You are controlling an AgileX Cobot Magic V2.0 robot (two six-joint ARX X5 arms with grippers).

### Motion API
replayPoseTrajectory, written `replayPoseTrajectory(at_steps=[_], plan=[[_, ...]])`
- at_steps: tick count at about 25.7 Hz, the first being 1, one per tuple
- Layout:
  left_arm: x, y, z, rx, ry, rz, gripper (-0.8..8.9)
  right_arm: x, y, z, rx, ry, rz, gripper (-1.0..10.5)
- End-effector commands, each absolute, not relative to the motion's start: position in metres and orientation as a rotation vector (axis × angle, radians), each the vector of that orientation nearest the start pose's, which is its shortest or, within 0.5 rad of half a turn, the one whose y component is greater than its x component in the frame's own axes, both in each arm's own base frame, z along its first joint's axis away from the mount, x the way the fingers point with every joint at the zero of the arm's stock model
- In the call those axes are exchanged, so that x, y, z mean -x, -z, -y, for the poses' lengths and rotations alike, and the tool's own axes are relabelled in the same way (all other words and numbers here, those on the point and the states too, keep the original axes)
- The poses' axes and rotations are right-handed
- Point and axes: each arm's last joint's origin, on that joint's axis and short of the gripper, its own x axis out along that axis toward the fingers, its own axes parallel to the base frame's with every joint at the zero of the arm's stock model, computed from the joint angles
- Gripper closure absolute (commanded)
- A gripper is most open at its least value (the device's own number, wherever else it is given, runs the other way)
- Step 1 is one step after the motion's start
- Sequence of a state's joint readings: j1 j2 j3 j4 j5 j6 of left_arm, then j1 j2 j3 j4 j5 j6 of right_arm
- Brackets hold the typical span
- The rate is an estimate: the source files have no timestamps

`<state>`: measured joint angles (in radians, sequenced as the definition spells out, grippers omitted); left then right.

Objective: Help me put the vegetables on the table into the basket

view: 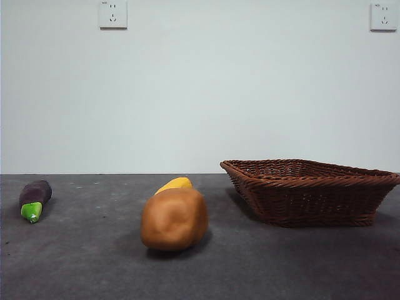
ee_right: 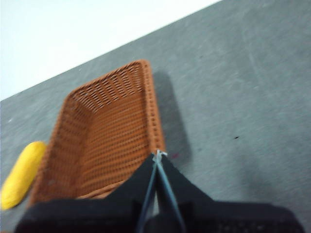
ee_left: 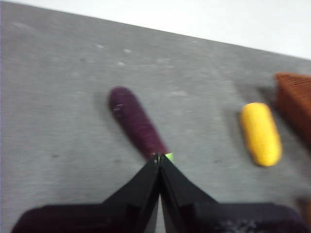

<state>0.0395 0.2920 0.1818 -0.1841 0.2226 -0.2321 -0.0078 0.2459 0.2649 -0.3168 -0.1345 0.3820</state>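
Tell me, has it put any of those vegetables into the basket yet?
Not yet. The wicker basket looks empty in the right wrist view. The potato, the yellow piece behind it and the eggplant all lie on the table. Nothing is in hand: the left gripper is shut above the eggplant's green end, the right gripper shut over the basket's rim. All three are left.

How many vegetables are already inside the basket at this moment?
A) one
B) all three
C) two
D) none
D: the basket shows only bare weave inside, while the eggplant, the potato and the yellow piece all lie on the table.
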Motion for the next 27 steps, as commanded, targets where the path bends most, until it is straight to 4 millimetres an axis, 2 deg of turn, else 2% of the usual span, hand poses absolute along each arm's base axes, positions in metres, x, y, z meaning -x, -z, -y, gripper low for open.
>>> replayPoseTrajectory(at_steps=[1, 5, 9, 12, 14, 16, 17, 19, 20, 27], plan=[[-0.117, -0.200, 0.004, 0.405, 0.216, -0.376, 8.18, -0.106, -0.226, -0.005, -0.449, -0.105, -0.390, 9.6], [-0.132, -0.228, 0.007, 0.446, 0.328, -0.447, 8.18, -0.121, -0.257, -0.007, -0.476, -0.168, -0.533, 9.5], [-0.147, -0.255, 0.008, 0.440, 0.342, -0.460, 8.18, -0.142, -0.281, -0.008, -0.498, -0.188, -0.659, 9.5], [-0.162, -0.278, 0.007, 0.424, 0.346, -0.459, 8.18, -0.173, -0.299, -0.009, -0.455, -0.199, -0.765, 9.5], [-0.172, -0.288, 0.007, 0.385, 0.351, -0.481, 8.18, -0.197, -0.304, -0.009, -0.425, -0.203, -0.831, 9.4], [-0.180, -0.293, 0.007, 0.367, 0.348, -0.546, 8.18, -0.221, -0.303, -0.008, -0.403, -0.204, -0.894, 8.9], [-0.183, -0.293, 0.007, 0.355, 0.347, -0.583, 8.18, -0.232, -0.301, -0.008, -0.393, -0.206, -0.921, 8.0], [-0.189, -0.293, 0.007, 0.325, 0.350, -0.675, 8.18, -0.257, -0.294, -0.008, -0.374, -0.208, -0.989, 5.5], [-0.192, -0.290, 0.007, 0.320, 0.350, -0.718, 8.18, -0.269, -0.290, -0.008, -0.358, -0.215, -1.022, 4.8], [-0.201, -0.270, 0.006, 0.349, 0.328, -0.903, 8.18, -0.347, -0.253, -0.008, -0.269, -0.263, -1.190, 4.7]])
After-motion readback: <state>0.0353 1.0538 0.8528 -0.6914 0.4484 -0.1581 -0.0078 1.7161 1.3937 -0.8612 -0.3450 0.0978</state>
